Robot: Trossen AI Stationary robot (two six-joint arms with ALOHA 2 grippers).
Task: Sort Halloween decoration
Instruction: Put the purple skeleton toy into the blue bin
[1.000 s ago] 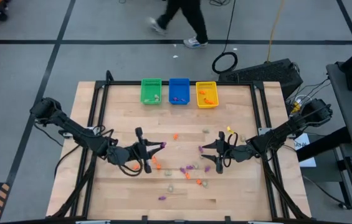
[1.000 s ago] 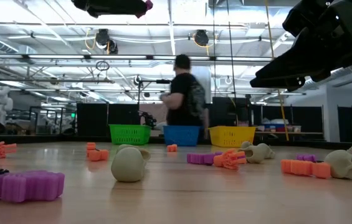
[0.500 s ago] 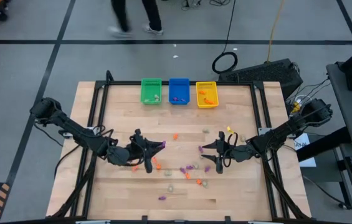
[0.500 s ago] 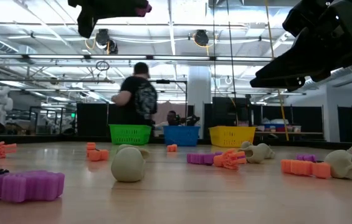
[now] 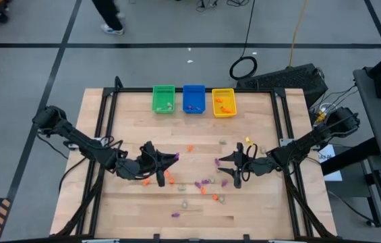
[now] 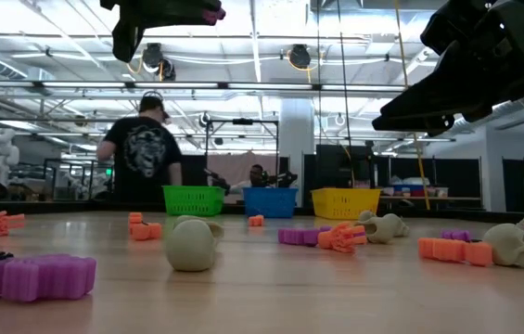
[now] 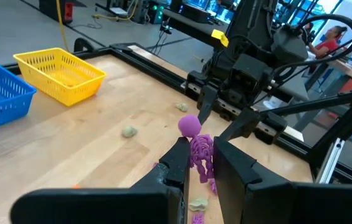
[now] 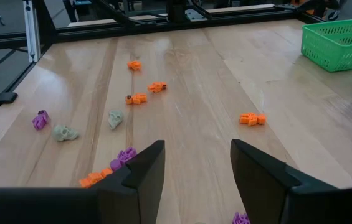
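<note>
We see the left hand [image 7: 200, 163] raised above the worktop [image 5: 257, 202] left of its middle, its fingers [image 7: 174, 163] closed narrow on a purple skeleton figure [image 7: 197, 146], whose round head stands up between them. The right hand [image 5: 221, 167] hangs over the right of the middle with its fingers [image 8: 143, 167] partly open and nothing between them. The rest of the Halloween trinkets lie scattered on the wood between and below the two hands: orange pieces [image 5: 169, 178], purple pieces [image 5: 206, 182] and pale skulls [image 5: 184, 203]. From table height we make out a pale skull [image 6: 192, 245] close by, a purple piece [image 6: 31, 276] at the near left and orange pieces [image 6: 451, 249] to the right. At the far edge stand three bins side by side, the green bin [image 5: 164, 98], the blue bin [image 5: 193, 98] and the yellow bin [image 5: 223, 102], each with a few trinkets inside. A person [image 6: 141, 158] in a dark shirt stands in the room beyond the worktop
</note>
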